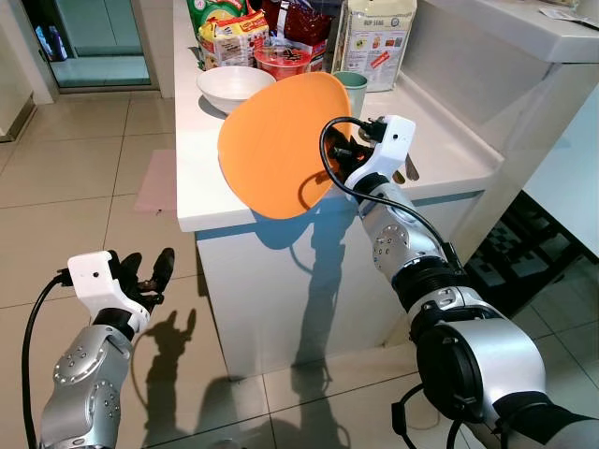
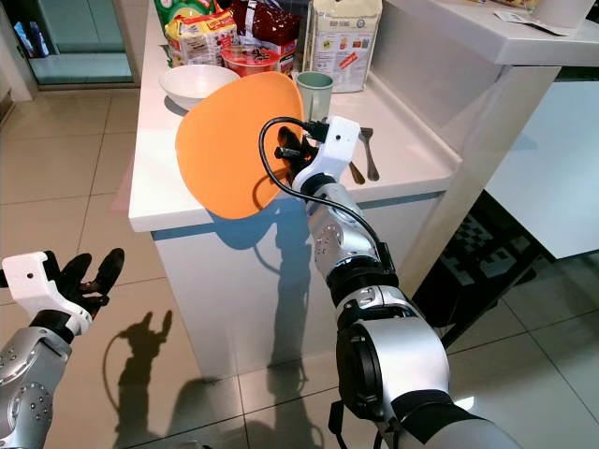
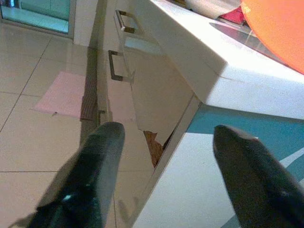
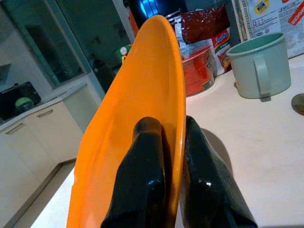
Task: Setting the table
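Gripping orange plate (image 1: 276, 145), right hand (image 1: 344, 161)

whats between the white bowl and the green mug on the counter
In the left eye view, the top edge of the orange plate, held by the right hand, crosses between the white bowl and green mug.

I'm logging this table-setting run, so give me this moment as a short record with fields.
right gripper: shut on the rim of the orange plate, held tilted above the counter's front edge
left gripper: open, low beside the counter, holding nothing
counter: white
on counter: white bowl, green mug, red cup, snack bags, carton, cutlery
plate state: not yet set down
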### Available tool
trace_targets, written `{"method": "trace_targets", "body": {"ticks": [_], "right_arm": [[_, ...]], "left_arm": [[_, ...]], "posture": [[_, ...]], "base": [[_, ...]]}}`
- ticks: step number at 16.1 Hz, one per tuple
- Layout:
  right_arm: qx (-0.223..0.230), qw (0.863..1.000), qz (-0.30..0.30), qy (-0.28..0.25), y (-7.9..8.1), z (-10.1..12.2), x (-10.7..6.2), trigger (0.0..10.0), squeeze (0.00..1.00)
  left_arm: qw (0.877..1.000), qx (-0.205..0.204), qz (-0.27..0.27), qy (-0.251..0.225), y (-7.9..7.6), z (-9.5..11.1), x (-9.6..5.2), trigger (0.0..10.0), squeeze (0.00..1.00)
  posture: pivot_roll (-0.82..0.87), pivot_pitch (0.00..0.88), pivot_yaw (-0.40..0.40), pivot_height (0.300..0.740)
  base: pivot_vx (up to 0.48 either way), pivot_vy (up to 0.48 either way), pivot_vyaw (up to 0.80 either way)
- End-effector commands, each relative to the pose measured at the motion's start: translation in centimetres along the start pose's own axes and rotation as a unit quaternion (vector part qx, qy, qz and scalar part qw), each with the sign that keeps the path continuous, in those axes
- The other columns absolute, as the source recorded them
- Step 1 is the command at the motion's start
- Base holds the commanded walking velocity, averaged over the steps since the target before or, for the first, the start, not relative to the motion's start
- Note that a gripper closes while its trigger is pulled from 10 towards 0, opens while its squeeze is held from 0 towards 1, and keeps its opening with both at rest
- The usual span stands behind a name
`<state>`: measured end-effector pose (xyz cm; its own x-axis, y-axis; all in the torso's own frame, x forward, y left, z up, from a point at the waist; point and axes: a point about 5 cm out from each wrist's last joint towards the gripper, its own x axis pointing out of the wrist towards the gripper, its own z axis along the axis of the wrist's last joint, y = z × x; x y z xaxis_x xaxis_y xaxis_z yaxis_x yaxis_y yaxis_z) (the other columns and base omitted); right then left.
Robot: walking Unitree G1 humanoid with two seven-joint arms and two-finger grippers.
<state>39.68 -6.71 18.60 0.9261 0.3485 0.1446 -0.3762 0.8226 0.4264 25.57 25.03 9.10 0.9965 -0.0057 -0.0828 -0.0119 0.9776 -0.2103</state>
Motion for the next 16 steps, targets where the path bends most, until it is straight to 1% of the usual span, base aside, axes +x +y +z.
{"method": "trace_targets", "body": {"ticks": [1, 3, 6, 16], "right_arm": [[-0.030, 0.996, -0.026, 0.076, -1.62, -2.88, -1.30, 0.0, 0.00], [-0.033, 0.996, -0.024, 0.078, -1.65, -2.94, -1.35, 0.0, 0.00], [-0.033, 0.996, -0.027, 0.080, -1.85, -3.10, -1.51, 0.0, 0.00], [-0.033, 0.996, -0.026, 0.083, -1.83, -3.30, -1.59, 0.0, 0.00]], "left_arm": [[1.000, 0.001, -0.005, 0.001, -0.06, -0.09, 0.03, 10.0, 1.00], [1.000, -0.004, -0.005, -0.001, -0.32, -0.09, 0.20, 10.0, 1.00], [1.000, -0.008, -0.010, 0.003, -0.57, -0.29, 0.05, 10.0, 1.00], [1.000, -0.006, -0.013, 0.004, -0.54, -0.26, 0.16, 10.0, 1.00]], "posture": [[0.22, 0.043, -0.061, 0.740], [0.22, 0.053, -0.061, 0.740], [0.22, 0.057, -0.057, 0.740], [0.22, 0.048, -0.056, 0.740]], "base": [[0.000, 0.000, 0.00], [0.000, 0.000, 0.00], [0.000, 0.000, 0.00], [0.000, 0.000, 0.00]]}}
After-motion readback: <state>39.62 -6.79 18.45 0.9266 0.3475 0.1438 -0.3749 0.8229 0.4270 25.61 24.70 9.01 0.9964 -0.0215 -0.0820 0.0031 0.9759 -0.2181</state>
